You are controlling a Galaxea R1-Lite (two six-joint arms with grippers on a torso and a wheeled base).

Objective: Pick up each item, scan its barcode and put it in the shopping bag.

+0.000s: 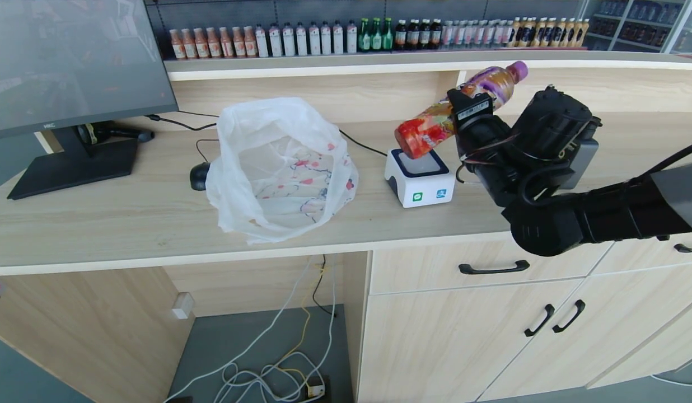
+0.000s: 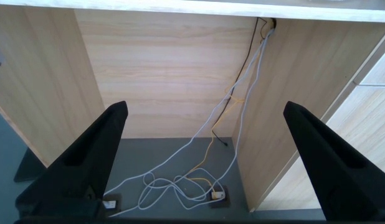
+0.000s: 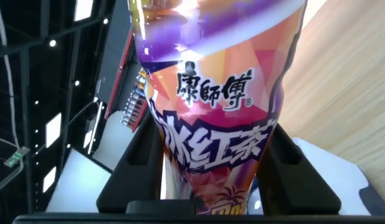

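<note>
My right gripper (image 1: 464, 115) is shut on a drink bottle (image 1: 455, 109) with an orange and purple label and a purple cap. The bottle lies tilted in the air, its base just above the white barcode scanner (image 1: 419, 178) on the counter. Up close, the bottle (image 3: 217, 106) sits between the two dark fingers (image 3: 139, 168). An open white plastic shopping bag (image 1: 279, 168) with a red pattern stands on the counter to the left of the scanner. My left gripper (image 2: 205, 168) is open, hanging below counter height in front of the cable recess.
A monitor (image 1: 71, 61) on its stand, a black mouse (image 1: 200, 176) and cables lie at the counter's left. A raised shelf (image 1: 379, 59) behind carries a row of bottles. Drawers and cupboard doors (image 1: 491, 313) sit under the counter's right part; loose cables (image 2: 192, 180) lie on the floor.
</note>
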